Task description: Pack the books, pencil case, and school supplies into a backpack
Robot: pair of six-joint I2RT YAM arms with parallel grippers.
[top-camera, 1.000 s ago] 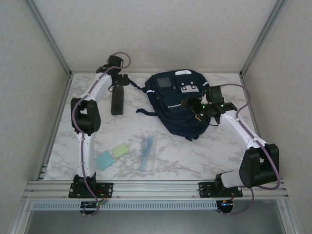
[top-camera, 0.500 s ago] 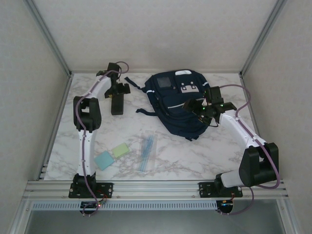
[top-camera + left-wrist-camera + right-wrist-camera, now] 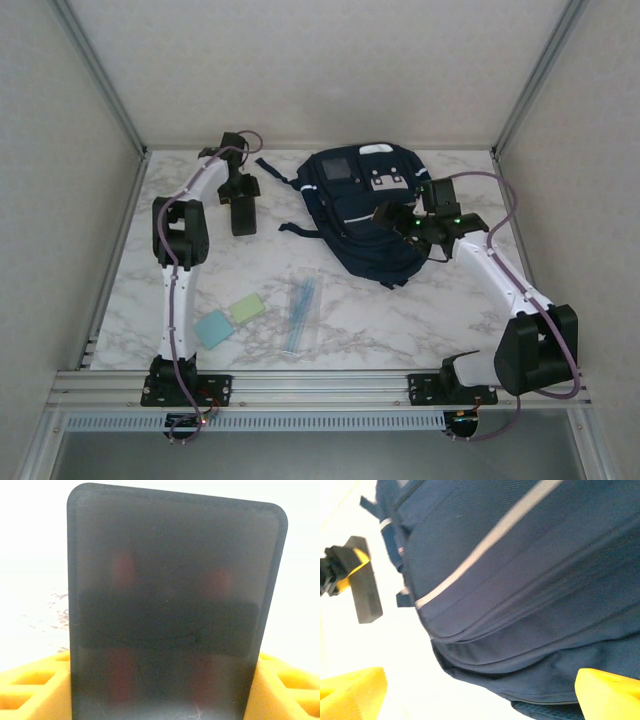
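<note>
From above, the backpack lies flat at about 1 o'clock on the marble table, straps trailing toward 9 o'clock. The left claw, reaching to 11 o'clock, is clamped on a dark flat slab that is clear of the bag. The right claw hovers over the bag's lower right part. Near 7 o'clock sit the pale blue pad and the pale green pad, touching at a corner, with a clear pouch of blue pens just beside them at 6 o'clock. All three are not yet packed.

On the left wrist camera, the slab stands between the two yellow fingers, which press its lower edges.

On the right wrist camera, the fingers are spread wide at 7 and 5 o'clock with nothing between them. Below lie navy fabric and a white stripe. I cannot tell whether any zip is open.

The step in hand looks like delivering the slab. Next, the right claw likely needs to hold a compartment open, and then the left carries the slab toward 3 o'clock and slides it in edge-first.
</note>
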